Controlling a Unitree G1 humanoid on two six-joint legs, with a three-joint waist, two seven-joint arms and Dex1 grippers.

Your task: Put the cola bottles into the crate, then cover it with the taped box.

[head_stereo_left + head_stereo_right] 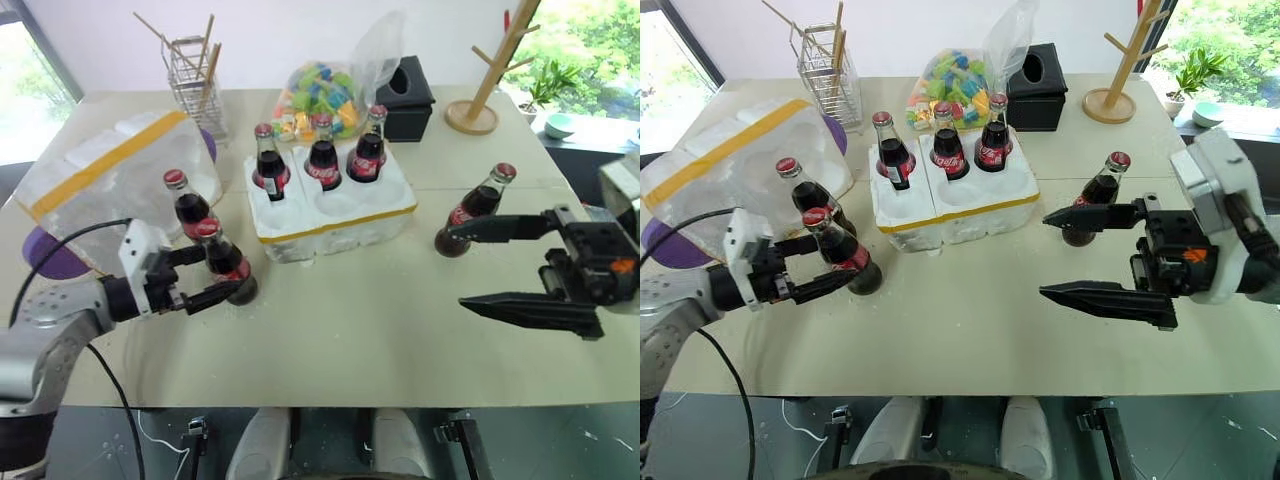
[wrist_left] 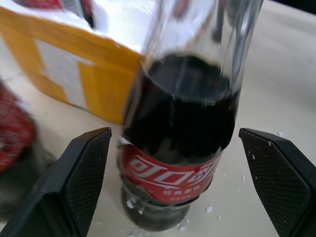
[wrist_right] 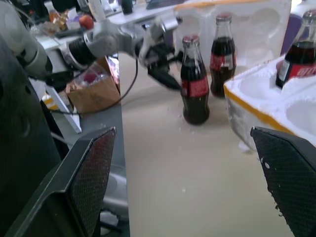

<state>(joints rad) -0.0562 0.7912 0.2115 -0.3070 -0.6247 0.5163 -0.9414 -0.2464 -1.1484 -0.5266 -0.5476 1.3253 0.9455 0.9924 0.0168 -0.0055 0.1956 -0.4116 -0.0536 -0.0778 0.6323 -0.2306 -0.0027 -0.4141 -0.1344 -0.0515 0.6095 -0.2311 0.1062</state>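
Left claw (image 1: 200, 276), released, brackets a cola bottle (image 1: 226, 262) just left of the crate, seemingly to lift it into the crate (image 1: 335, 215), mid-surface, three wells filled; right claw (image 1: 510, 262) hangs wide, empty.

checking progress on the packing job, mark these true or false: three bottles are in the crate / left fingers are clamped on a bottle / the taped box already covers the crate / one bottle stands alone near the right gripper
Three cola bottles stand in the crate: true.
The left gripper is clamped on a bottle: false, its fingers are open either side of it.
The taped box covers the crate: false, it lies beside it.
One bottle stands near the right gripper: true.
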